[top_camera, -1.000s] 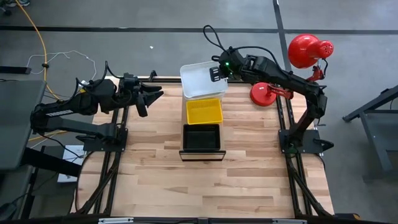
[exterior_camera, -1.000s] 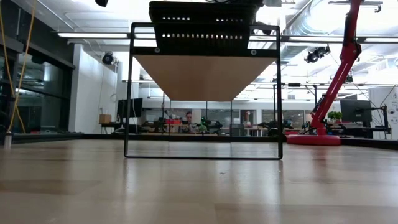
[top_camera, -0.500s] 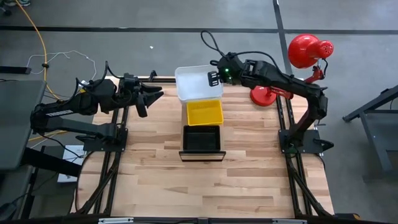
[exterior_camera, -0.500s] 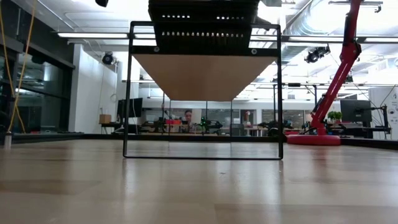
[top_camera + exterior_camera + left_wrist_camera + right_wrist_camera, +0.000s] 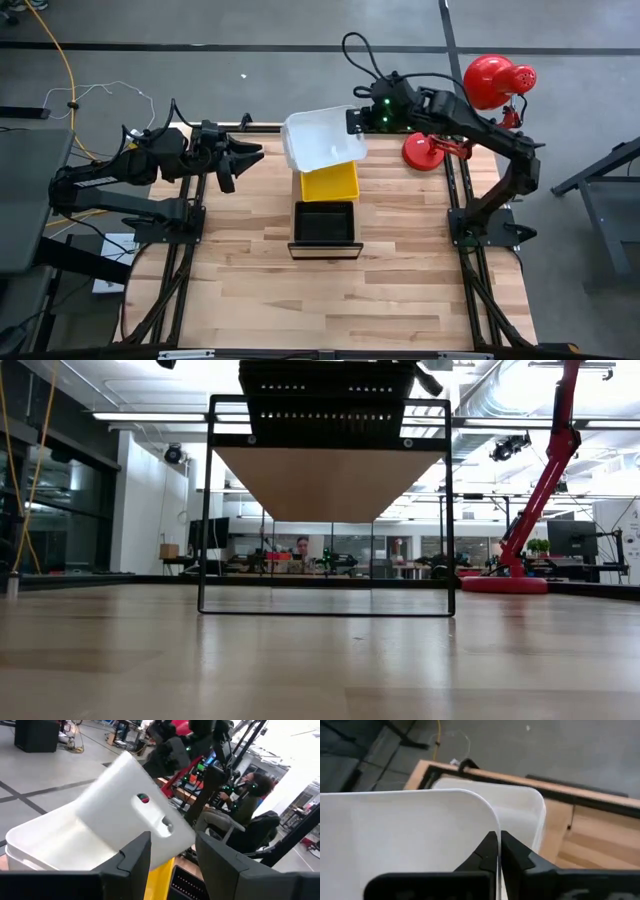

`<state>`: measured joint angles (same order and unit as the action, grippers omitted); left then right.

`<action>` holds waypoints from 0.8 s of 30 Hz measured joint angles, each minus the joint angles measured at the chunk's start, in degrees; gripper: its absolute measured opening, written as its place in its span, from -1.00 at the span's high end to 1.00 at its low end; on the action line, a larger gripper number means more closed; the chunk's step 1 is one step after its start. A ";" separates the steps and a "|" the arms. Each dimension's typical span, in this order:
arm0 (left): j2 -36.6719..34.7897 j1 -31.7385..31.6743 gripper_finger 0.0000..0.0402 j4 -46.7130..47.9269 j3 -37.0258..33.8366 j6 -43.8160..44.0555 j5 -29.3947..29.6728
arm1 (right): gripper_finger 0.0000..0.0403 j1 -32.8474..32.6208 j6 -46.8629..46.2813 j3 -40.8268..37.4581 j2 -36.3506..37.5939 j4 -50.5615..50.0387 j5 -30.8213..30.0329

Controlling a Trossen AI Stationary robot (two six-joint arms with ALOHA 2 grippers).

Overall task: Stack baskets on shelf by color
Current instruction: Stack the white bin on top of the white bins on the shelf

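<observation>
A white basket (image 5: 322, 140) hangs tilted at the far end of the shelf (image 5: 325, 480), with my right gripper (image 5: 352, 122) shut on it. In the right wrist view a second white basket (image 5: 527, 815) lies under it. A yellow basket (image 5: 328, 182) and a black basket (image 5: 323, 222) stand in a row toward the near side. The black basket (image 5: 325, 400) sits at the shelf's near end. My left gripper (image 5: 250, 153) waits open at the table's far left and points level at the baskets. My right gripper pinches the white basket's side wall at its rim (image 5: 487, 822), close to a rounded corner, with one finger inside the basket and one outside. The fingers come from the table's right, slanting down. The basket is tilted, its right side raised and its left side lower.
A red desk lamp (image 5: 495, 85) with a round red base (image 5: 425, 152) stands at the table's far right corner, close behind my right arm. The shelf's dark frame (image 5: 205, 510) stands on the wooden tabletop (image 5: 330, 300), which is bare toward the near edge.
My right gripper has risen and drawn a little toward the table's right while rolling. The white basket first slid toward the left. Then its right side was lifted, so it now stands tipped instead of flat.
</observation>
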<state>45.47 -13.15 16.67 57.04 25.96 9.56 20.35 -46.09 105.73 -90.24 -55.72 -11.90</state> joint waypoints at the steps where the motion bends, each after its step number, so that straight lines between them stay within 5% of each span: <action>1: 0.00 -0.01 0.29 0.00 0.00 0.00 0.01 | 1.00 0.49 -0.08 0.00 -0.10 -0.99 0.17; 16: 0.00 -0.01 0.29 -0.02 0.00 0.68 0.54 | 1.00 5.29 -1.48 -0.04 -0.95 6.54 1.51; 24: 0.00 -0.01 0.29 -0.04 0.00 0.90 0.72 | 1.00 5.28 -1.53 -0.04 -2.26 2.35 1.26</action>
<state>45.47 -13.17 16.62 57.04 26.85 10.27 25.63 -47.62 105.69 -92.50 -53.37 -10.64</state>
